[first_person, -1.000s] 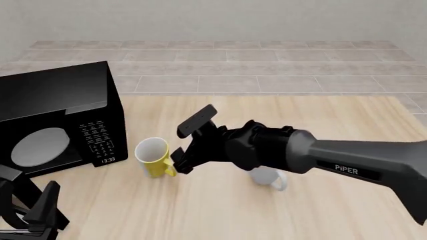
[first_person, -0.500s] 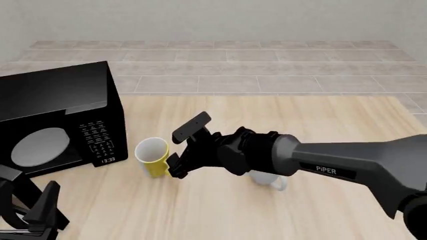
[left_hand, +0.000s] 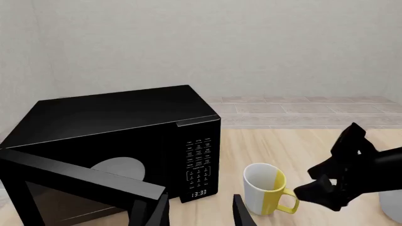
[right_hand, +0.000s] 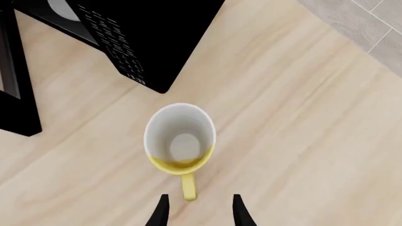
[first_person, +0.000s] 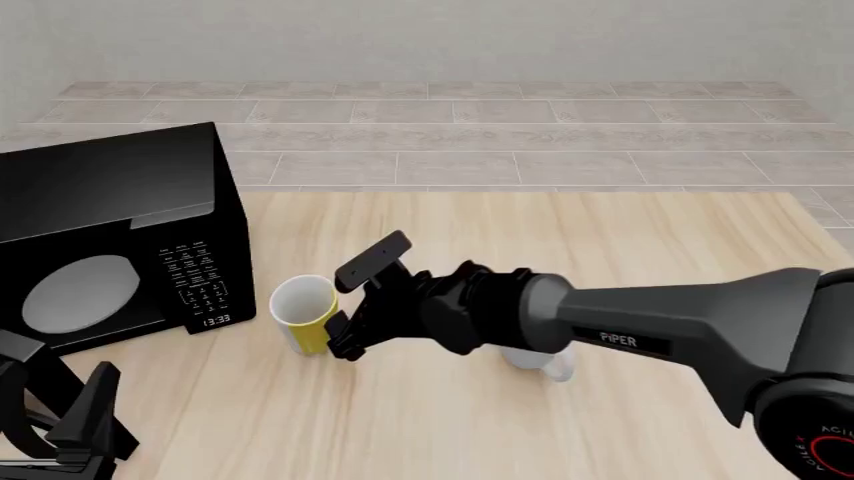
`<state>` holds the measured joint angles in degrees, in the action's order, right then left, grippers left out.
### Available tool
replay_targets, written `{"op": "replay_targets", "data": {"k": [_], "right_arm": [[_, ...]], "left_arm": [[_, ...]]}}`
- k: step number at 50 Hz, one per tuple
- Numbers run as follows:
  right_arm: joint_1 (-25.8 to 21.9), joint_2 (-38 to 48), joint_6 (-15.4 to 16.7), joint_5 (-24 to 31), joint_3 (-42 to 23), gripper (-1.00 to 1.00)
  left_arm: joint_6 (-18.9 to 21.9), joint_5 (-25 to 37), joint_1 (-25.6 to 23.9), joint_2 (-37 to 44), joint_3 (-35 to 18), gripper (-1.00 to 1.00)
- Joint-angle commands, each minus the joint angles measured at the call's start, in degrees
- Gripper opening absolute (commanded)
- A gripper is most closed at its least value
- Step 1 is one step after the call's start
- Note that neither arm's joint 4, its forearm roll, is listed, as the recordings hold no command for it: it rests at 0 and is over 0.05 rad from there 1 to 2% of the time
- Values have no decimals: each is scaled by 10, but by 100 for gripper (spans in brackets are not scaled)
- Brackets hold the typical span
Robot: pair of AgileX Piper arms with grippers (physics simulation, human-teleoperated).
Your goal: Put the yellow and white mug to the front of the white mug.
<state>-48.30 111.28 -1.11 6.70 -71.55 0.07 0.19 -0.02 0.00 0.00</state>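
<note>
The yellow and white mug (first_person: 304, 312) stands upright on the table just right of the microwave's keypad, its handle pointing toward my right gripper (first_person: 342, 338). That gripper is open. In the right wrist view its fingers (right_hand: 161, 212) flank the tip of the mug's handle (right_hand: 188, 186) with nothing gripped, and the mug (right_hand: 180, 141) shows its white inside. The white mug (first_person: 542, 362) is mostly hidden behind my right arm. My left gripper (left_hand: 199, 214) hangs open at the near left, well short of the mug (left_hand: 264, 189).
A black microwave (first_person: 120, 240) fills the table's left side, and its door (left_hand: 69, 176) is swung open toward my left arm. Light wood tabletop (first_person: 641, 240) extends right and far of the mugs.
My right gripper has dropped lower and moved left, closing in on the yellow mug's handle. The mug, the microwave and the left arm have stayed where they were.
</note>
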Motion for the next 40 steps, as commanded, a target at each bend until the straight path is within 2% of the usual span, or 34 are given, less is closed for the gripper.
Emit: {"op": "replay_targets", "data": {"k": [1,40], "right_arm": [[1,18,-5,-5,-10,100],[0,57,-22,-5,-31,100]], "left_arm": [[0,0,0,0,0,100],[0,0,0,0,0,100]]}}
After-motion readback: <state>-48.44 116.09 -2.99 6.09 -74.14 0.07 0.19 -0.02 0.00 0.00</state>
